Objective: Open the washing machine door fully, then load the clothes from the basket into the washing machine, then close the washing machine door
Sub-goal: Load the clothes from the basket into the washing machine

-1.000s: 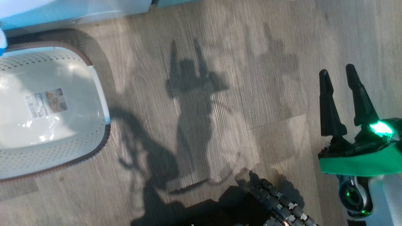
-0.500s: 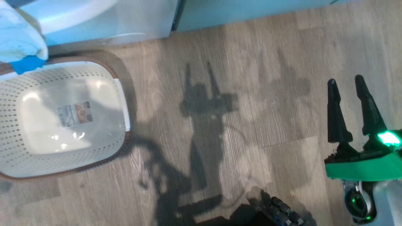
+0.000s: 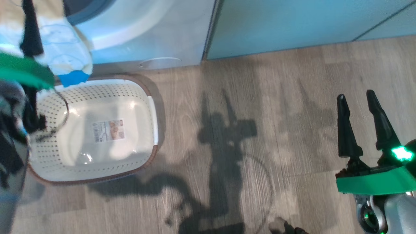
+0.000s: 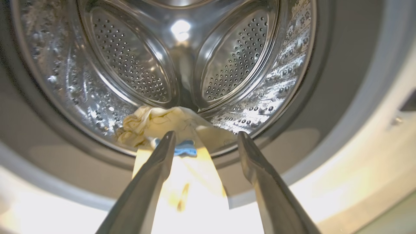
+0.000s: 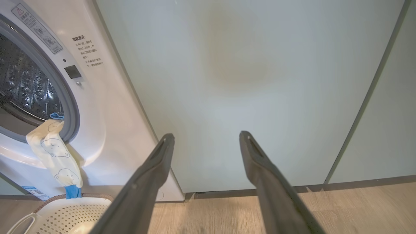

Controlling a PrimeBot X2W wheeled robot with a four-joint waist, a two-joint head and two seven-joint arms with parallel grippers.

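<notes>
- My left gripper [image 4: 205, 135] has its 2 fingers spread, pinching nothing. They point into the drum [image 4: 182, 48] from just before its mouth.
- Between and below those fingers lie the clothes [image 4: 156, 122]. 1 end is bunched on the drum's bottom edge. The other is draped over the lower lip of the mouth and hangs down the front of the washer [image 5: 107, 130], its blue tip just above the far rim of the basket [image 3: 97, 92].
- My right gripper [image 3: 355, 94] is spread and empty, over the floor [image 3: 260, 97], well apart from the basket and facing a cabinet panel [image 5: 260, 81].
- The basket stands on the floor close before the washer, with no cloth in it and its label [image 3: 109, 130] showing.
- As I judge it, the door step is done, since the mouth is open. Loading is nearly done, but the hanging end needs pushing in. After that, closing the door is left.
</notes>
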